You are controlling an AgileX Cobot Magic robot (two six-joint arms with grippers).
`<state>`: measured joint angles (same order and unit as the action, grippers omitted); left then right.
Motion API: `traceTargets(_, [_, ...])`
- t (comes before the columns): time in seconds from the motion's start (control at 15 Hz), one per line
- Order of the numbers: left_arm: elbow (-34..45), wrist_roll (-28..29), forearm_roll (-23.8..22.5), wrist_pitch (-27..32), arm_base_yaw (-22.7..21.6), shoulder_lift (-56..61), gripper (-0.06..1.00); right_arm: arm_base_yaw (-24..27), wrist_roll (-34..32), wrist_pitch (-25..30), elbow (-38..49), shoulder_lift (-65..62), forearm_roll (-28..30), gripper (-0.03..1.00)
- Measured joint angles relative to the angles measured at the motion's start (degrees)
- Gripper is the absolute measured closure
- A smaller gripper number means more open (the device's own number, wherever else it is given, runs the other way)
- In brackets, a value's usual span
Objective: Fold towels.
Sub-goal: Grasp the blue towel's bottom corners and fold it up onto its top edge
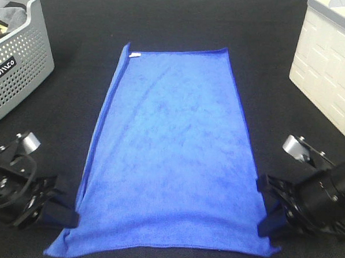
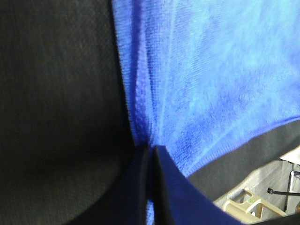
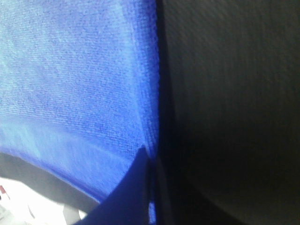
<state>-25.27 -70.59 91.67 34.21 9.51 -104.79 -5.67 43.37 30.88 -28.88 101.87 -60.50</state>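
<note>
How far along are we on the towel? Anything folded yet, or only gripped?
Done: the royal-blue rectangular microfibre towel lies spread flat on the black table.
In hand: the left gripper and right gripper are each shut on a side edge close to the near corners. In the left wrist view the cloth puckers at the pinch.
Left: all the folding. No fold shows yet.

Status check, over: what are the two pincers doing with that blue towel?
Left pincer shut on towel, near-left edge. Right pincer shut on near-right edge. Towel flat, unfolded. Grey basket well aside.
</note>
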Motion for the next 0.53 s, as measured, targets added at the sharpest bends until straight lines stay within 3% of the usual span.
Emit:
traceTargets(0.2, [4.9, 4.2, -5.4, 0.0, 0.0, 6.1, 0.94, -0.1, -0.7, 0.7, 6.8, -6.9, 0.8, 0.97])
traceTargets(0.53, [5.8, 18.4, -21.5, 0.6, 0.1, 13.3, 0.94, -0.1, -3.2, 2.5, 12.8, -16.3, 1.2, 0.97])
